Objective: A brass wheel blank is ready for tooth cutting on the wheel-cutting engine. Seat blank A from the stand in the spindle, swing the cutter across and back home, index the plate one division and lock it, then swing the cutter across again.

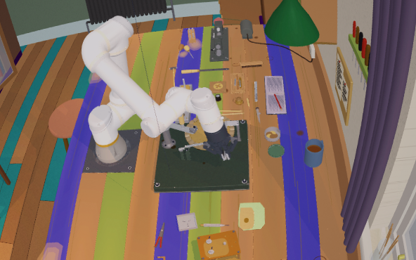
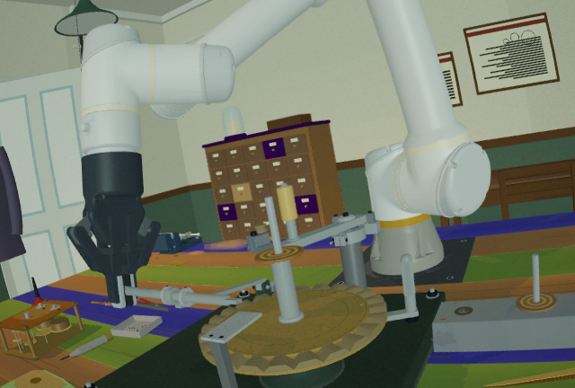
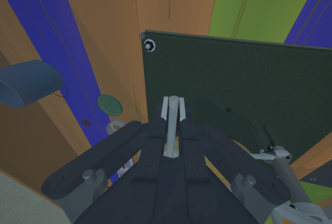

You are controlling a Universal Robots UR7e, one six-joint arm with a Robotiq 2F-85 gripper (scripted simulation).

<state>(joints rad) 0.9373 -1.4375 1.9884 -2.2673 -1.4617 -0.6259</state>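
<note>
A brass wheel blank (image 2: 278,253) sits on the upright spindle (image 2: 282,277) above the toothed index plate (image 2: 302,326) on the dark green base (image 1: 201,165). The cutter arm (image 2: 320,230), with its yellow-handled post (image 2: 287,205), reaches over the blank. A second blank (image 2: 536,301) rests on the grey stand (image 2: 501,323) to the right. A grey lever rod (image 2: 172,295) runs from the plate's edge out to the left. My gripper (image 2: 120,298) (image 3: 173,109) (image 1: 225,155) is at the rod's outer end. It is closed around the rod.
Behind the engine a drawer cabinet (image 2: 274,179) stands against the wall. A blue mug (image 1: 314,151), a green disc (image 1: 275,151) and a small dish (image 1: 272,133) lie right of the base. A small brass frame (image 2: 35,328) and a white tray (image 2: 136,326) sit beyond the rod.
</note>
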